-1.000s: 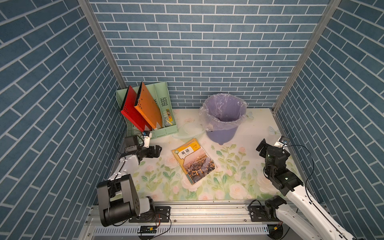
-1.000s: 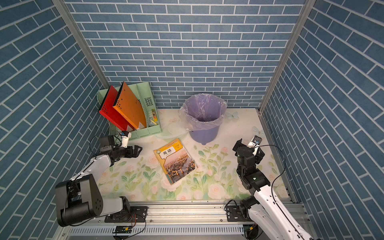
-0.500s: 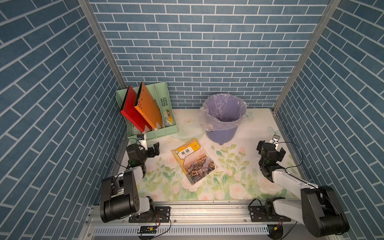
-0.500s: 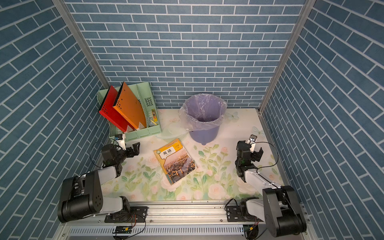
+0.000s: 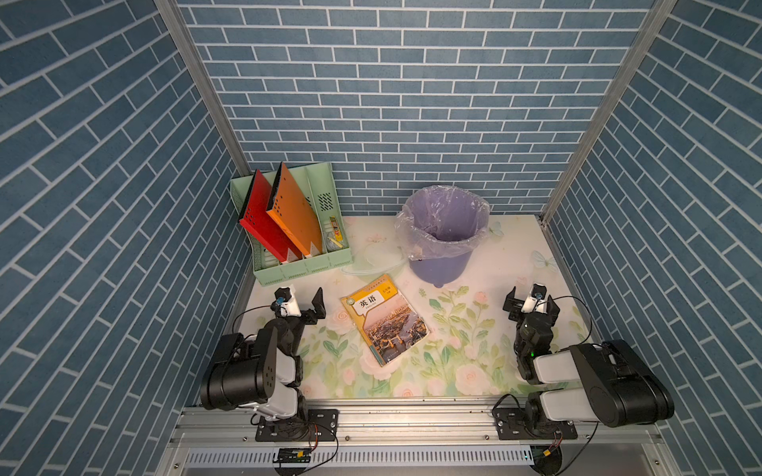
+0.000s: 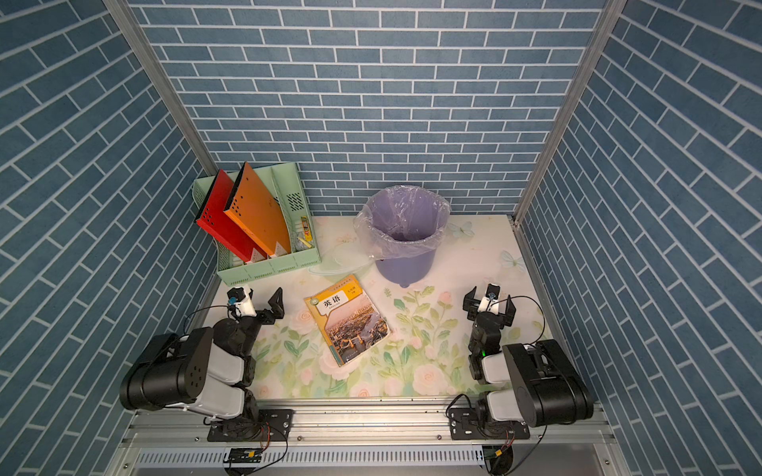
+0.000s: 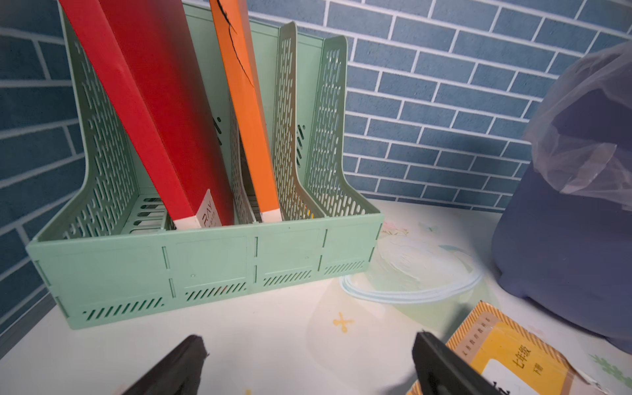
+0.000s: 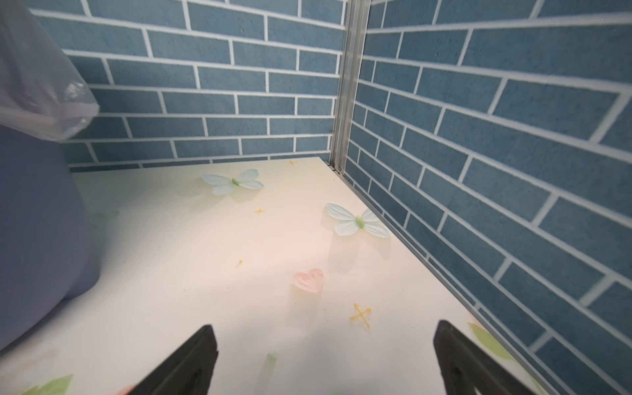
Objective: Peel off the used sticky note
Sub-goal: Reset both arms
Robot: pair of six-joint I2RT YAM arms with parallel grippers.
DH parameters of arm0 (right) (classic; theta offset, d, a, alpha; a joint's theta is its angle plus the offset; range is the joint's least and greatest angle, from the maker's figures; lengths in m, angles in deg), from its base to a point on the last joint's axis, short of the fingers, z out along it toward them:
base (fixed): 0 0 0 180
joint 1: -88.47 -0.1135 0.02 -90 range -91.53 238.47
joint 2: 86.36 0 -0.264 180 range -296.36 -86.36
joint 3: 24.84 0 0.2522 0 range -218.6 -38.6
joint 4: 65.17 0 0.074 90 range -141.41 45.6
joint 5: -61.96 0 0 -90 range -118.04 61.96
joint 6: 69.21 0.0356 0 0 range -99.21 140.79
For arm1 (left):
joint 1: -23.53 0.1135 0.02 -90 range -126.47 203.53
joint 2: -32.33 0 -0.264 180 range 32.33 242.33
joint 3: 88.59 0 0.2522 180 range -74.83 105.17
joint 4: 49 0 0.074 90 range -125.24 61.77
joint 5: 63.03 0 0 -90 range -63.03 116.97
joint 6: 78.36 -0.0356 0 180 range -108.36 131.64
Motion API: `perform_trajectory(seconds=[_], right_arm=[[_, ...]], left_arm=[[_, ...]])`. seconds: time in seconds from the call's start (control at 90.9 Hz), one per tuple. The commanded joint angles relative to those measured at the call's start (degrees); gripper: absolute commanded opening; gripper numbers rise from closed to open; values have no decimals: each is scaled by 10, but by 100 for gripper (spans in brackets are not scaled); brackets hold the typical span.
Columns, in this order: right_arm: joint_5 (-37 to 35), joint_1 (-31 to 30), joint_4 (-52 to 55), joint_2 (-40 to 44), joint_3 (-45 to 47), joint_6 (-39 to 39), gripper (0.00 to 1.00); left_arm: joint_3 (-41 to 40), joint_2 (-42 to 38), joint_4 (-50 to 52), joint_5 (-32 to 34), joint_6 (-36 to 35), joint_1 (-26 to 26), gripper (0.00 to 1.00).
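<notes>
No sticky note shows in any view. A yellow textbook lies flat and closed at the middle of the floral mat; its corner shows in the left wrist view. My left gripper sits low to the left of the book, open and empty, facing the green file tray. My right gripper sits low near the right wall, open over bare mat with nothing between its fingers.
The green file tray at the back left holds a red folder and an orange folder. A purple bin lined with a clear bag stands at the back centre. Blue brick walls close in three sides.
My right gripper has come down towards the mat. Both grippers now sit low over the mat and have stayed open. The book has not moved.
</notes>
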Motion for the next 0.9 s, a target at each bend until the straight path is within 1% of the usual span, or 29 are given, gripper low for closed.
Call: perform_trajectory(seconds=[0.0,0.033,0.11,0.132,0.187,0.253,0.275,0.297,0.319,0.352,0.385,0.891], right_arm=[[60,4,-231,-35,54,-41,99],[77,4,-260,-57,58,-50,99],[173,3,-220,-81,28,-84,100],[187,3,-221,-92,22,-93,100],[161,6,-193,-81,14,-80,100],[122,12,-106,-75,-31,-58,99],[113,16,-70,-71,-47,-48,99],[106,23,-29,-71,-67,-35,100],[118,29,6,-72,-86,-24,100],[155,55,30,-68,-94,-9,100],[175,71,37,-69,-95,-1,99],[176,73,26,-66,-90,-2,99]], left_arm=[[-39,17,-181,73,-35,-34,100],[-40,16,-180,85,-39,-42,100],[-33,16,-173,89,-40,-46,100],[-26,11,-154,89,-40,-46,100],[2,-7,-74,99,-38,-46,100],[72,-16,64,109,-35,-46,100],[91,-16,104,124,-42,-54,100],[102,-17,131,154,-55,-73,100],[115,-17,152,168,-67,-86,100],[116,-16,153,176,-71,-94,100],[114,-16,148,176,-71,-94,100],[112,-18,147,178,-72,-94,100]])
